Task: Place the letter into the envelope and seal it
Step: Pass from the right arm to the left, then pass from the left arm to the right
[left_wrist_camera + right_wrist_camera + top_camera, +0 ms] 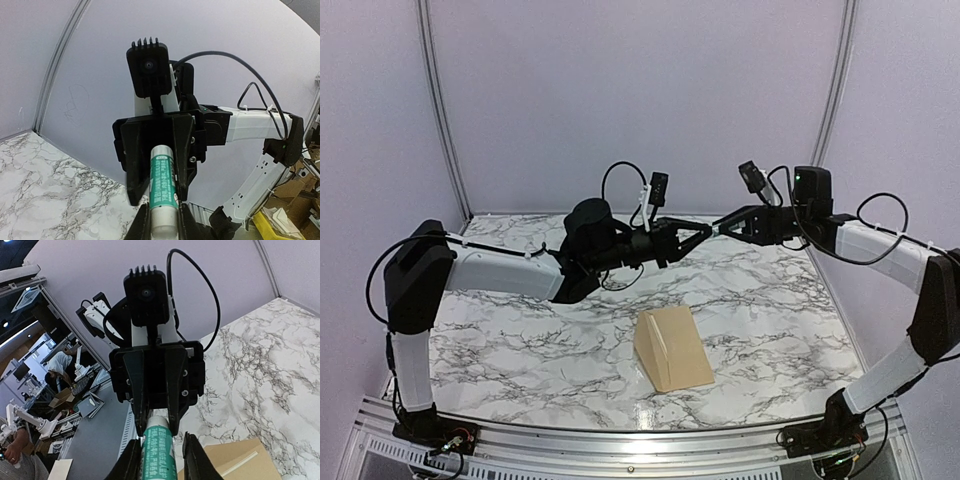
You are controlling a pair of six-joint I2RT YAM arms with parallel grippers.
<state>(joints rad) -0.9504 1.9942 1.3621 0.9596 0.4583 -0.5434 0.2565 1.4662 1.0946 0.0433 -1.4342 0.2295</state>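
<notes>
The tan envelope (675, 350) lies flat on the marble table near the front centre, one long edge folded up; a corner of the envelope (240, 460) also shows in the right wrist view. The letter is out of view. Both grippers meet tip to tip in mid-air above the table's back half, with a green-labelled glue stick (163, 185) between them. My left gripper (164, 222) is shut on one end of the stick. My right gripper (159, 460) stands around the other end of the glue stick (159, 445), one finger apart from it.
The marble table (520, 340) is walled by pale panels at the back and sides. A metal rail (620, 445) runs along the near edge by the arm bases. Beyond the table's edge, the right wrist view shows a workshop with people and boxes.
</notes>
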